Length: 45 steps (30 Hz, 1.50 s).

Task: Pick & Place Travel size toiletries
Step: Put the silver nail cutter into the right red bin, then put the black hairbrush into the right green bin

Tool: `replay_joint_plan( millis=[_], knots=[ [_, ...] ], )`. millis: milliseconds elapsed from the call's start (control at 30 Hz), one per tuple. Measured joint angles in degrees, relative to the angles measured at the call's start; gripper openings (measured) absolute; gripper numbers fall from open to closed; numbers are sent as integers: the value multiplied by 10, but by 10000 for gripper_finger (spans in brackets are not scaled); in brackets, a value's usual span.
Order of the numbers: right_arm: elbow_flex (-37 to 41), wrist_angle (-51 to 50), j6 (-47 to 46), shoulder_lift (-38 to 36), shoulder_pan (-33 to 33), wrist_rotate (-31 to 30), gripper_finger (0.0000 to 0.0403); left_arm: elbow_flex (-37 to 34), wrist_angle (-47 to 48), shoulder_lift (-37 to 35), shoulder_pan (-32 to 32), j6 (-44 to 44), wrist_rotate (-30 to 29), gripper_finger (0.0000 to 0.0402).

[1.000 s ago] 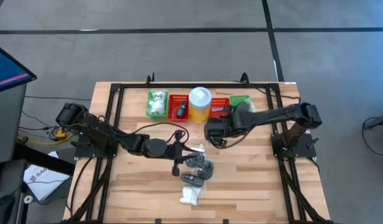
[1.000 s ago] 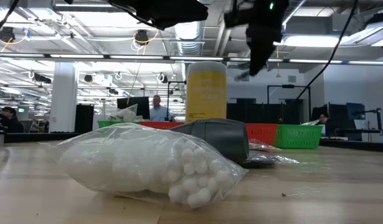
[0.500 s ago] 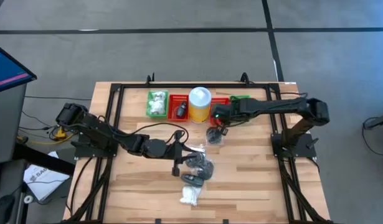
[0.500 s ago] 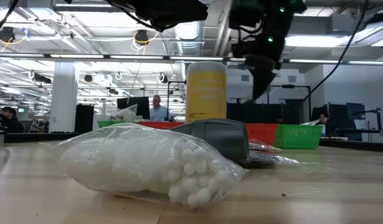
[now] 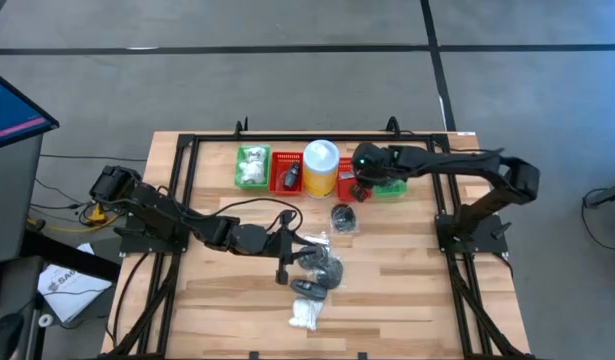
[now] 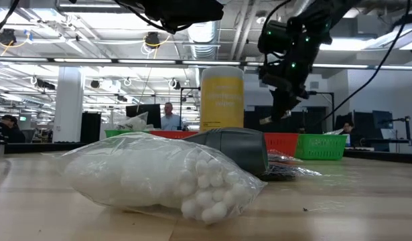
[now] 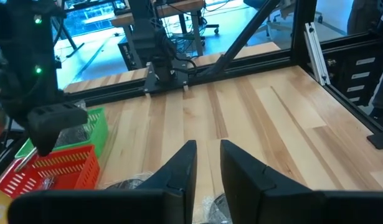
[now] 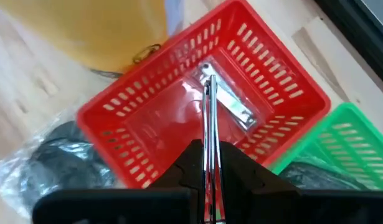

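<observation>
I have the right gripper (image 5: 359,186) hanging over the red basket (image 8: 266,93) at the back of the table, at about one o'clock from centre; its fingers (image 8: 192,163) are pinched nearly shut on a thin silvery nail clipper (image 8: 210,124), which stands on edge above the basket mouth; a second silvery clipper (image 8: 231,106) lies flat on the basket floor. The green basket (image 8: 340,143) sits just beside it at three o'clock, the yellow canister (image 5: 320,166) at nine o'clock. A wrapped dark disc (image 5: 343,218) lies on the wood just in front of the basket, at six o'clock. My left gripper (image 5: 284,250) waits near table centre, fingers (image 7: 179,171) a little apart with nothing between them; the bag of white cotton balls (image 6: 159,175) lies near the front edge at six o'clock.
</observation>
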<state>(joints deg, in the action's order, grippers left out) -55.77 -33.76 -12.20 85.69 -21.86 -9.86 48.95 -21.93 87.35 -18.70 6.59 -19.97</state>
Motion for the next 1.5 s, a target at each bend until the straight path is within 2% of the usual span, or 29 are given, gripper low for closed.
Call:
replay_joint_plan(
  millis=[367, 667, 967, 1500],
  knots=[
    [0, 50, 17, 46, -13, 17, 26, 0, 1, 0, 0, -15, 2, 61],
    [0, 58, 23, 47, -13, 16, 65, 0, 1, 0, 0, -15, 2, 60],
    [0, 48, 23, 47, -12, 16, 71, 0, 1, 0, 0, -26, -1, 61],
    [0, 8, -11, 17, 87, 30, 73, 0, 1, 0, 0, -26, 0, 60]
  ],
)
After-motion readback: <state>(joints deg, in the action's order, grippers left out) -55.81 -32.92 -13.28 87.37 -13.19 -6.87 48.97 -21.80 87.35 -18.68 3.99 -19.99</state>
